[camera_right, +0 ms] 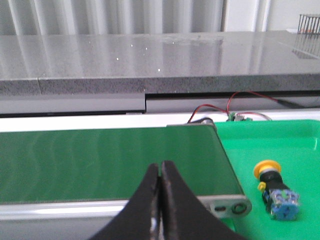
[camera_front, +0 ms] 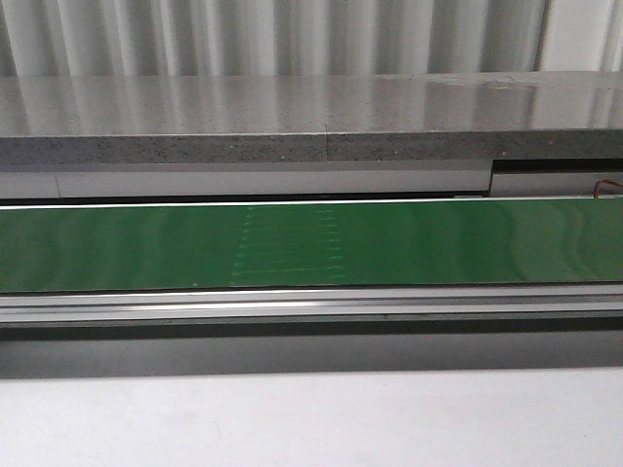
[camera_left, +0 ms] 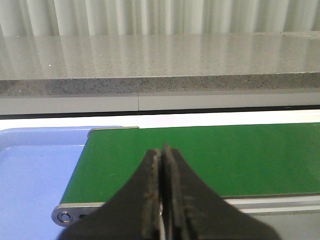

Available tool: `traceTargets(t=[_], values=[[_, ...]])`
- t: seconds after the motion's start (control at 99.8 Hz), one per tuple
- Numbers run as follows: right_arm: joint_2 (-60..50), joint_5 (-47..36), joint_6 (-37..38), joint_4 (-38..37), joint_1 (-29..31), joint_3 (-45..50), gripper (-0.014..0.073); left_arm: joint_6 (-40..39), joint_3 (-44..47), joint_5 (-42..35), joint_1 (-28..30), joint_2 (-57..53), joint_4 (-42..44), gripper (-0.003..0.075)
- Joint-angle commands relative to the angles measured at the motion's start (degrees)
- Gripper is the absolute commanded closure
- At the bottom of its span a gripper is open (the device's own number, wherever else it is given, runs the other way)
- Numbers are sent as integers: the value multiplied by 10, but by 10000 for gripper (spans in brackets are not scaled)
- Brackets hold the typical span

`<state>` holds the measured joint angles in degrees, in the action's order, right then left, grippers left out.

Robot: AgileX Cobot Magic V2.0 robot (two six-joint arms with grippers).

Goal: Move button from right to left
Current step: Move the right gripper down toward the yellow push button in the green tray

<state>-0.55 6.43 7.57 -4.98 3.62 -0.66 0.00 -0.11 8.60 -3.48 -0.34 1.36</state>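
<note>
We see the blue-bodied, yellow-ringed plastic button (camera_right: 276, 190) lying in a smooth green tray (camera_right: 300, 140); both black grippers' (camera_left: 160, 200) (camera_right: 160, 200) fingers pressed together, empty.

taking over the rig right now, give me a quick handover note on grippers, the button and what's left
Left gripper: shut, empty, over the left end of the green belt, beside the blue tray.
Right gripper: shut, empty, over the belt's right end.
Button: lying on its side in the green tray at the right, untouched.
Done: nothing yet. In the front view the belt is bare and neither arm shows.
Left: pick up the button on the right and get it over to the left side, probably into the blue tray.
</note>
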Motion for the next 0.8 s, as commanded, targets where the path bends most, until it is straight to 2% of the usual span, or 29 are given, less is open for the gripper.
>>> traceTargets(t=[0.0, 0.13, 0.251, 0.421, 0.792], values=[[6, -19, -1, -6, 4, -55, 660, -4, 15, -44, 0, -19, -1, 740], [61, 65, -1, -6, 4, -120, 660, -4, 15, -44, 0, -19, -1, 740], [124, 110, -1, -6, 4, -180, 660, -4, 15, -44, 0, -19, -1, 740], [209, 107, -1, -1, 4, -237, 660, -4, 15, -44, 0, -19, -1, 740], [309, 114, -1, 6, 4, -240, 660, -4, 15, -44, 0, -19, -1, 740]])
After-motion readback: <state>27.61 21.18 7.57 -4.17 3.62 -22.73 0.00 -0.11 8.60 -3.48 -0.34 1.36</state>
